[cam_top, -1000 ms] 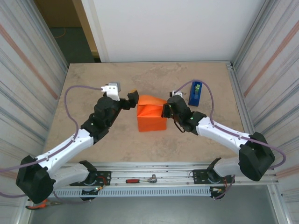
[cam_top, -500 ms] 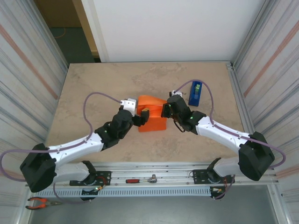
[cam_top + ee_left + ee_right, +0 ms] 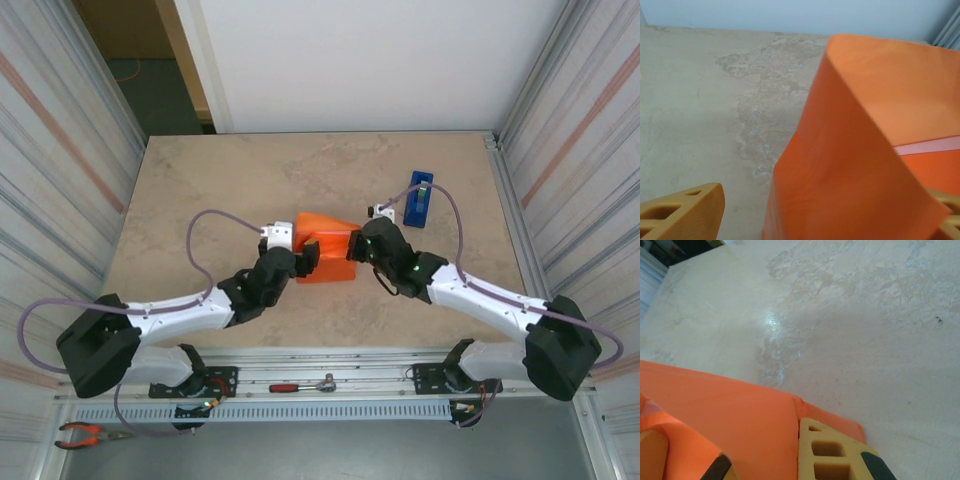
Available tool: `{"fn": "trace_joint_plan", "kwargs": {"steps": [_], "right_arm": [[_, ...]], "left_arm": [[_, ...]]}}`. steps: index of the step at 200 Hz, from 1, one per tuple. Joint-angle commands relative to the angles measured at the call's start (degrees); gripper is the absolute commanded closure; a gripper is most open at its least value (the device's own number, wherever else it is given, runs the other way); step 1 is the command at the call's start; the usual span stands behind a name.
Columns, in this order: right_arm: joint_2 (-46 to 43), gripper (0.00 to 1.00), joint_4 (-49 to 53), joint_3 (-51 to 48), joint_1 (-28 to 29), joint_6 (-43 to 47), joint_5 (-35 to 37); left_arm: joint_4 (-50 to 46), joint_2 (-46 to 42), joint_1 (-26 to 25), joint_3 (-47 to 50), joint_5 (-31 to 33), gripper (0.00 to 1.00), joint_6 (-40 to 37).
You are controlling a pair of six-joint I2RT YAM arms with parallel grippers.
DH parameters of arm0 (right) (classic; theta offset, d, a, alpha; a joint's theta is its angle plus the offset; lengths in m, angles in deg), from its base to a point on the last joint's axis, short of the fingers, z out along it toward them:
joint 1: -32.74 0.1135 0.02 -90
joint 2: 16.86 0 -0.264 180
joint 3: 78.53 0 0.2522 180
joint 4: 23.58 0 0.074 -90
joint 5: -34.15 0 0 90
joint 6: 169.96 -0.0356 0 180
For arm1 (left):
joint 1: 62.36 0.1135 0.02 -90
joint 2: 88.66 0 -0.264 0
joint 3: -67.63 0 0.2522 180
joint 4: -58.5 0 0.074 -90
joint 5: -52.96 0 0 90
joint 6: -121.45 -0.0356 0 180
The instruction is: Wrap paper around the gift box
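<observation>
Overhead and wrist views, wrapping under way; all places are given from the paper [image 3: 325, 250]. I see it folded up over the gift box [image 3: 927, 146], which shows as a pale pink strip under a raised flap, both resting mid-counter [image 3: 200, 190]. The left pincer [image 3: 303, 257] is at the paper's left side with its jaws wide. One finger [image 3: 682, 212] is over bare counter and the flap stands between the two, so nothing is gripped. The right pincer [image 3: 358, 243] is at the paper's right side, closed narrow. It seems to pinch a paper edge, though that wrist view is too close to be sure. The blue tape dispenser [image 3: 419, 198] stands beyond the paper's far right corner, apart from it. I judge the step in hand to be folding the left flap. Next, the left pincer should close on that flap and lay it flat while the right steadies the box.
</observation>
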Motion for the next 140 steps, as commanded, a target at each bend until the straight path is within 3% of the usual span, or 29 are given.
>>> {"fn": "trace_joint_plan", "kwargs": {"steps": [1, 27, 104, 140], "right_arm": [[-1.16, 1.0, 8.41, -4.05, 1.77, -3.6, -2.7], [-1.43, 1.0, 7.94, -4.48, 1.98, -4.3, -2.56], [7.41, 1.0, 7.83, 3.67, 1.62, -2.4, -2.41], [7.17, 1.0, 8.41, 3.74, 1.58, -2.76, -1.94]], "left_arm": [[-7.7, -1.2, -1.51, 4.09, 5.61, 0.2, 5.47], [-7.99, -1.15, -1.9, 4.81, 6.43, 0.2, 6.56], [-7.85, -1.21, 3.0, -2.15, 6.26, 0.2, -1.75], [-12.72, -5.27, 4.74, -2.42, 10.43, 0.3, -1.82]]}}
